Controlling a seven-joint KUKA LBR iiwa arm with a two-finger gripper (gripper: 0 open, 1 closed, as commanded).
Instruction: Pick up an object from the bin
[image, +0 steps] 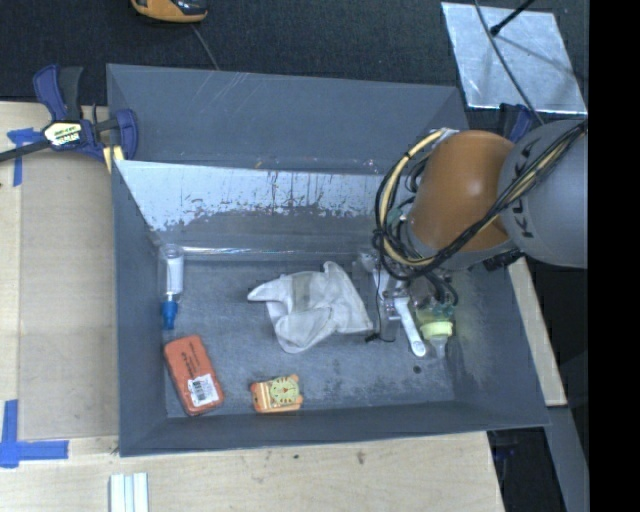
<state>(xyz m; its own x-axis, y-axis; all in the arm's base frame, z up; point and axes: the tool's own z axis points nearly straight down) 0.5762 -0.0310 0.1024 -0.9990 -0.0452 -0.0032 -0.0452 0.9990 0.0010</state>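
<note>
The jaws hang low in the bin (300, 120), right beside the white cloth (310, 305) that lies crumpled in the middle. I cannot tell if they are apart or together.

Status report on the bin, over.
Pincer low in the bin, right side, beside the white cloth. Yellow-green thing and white stick just beyond it. Orange box, orange packet, blue-capped tube clear, far left.
</note>
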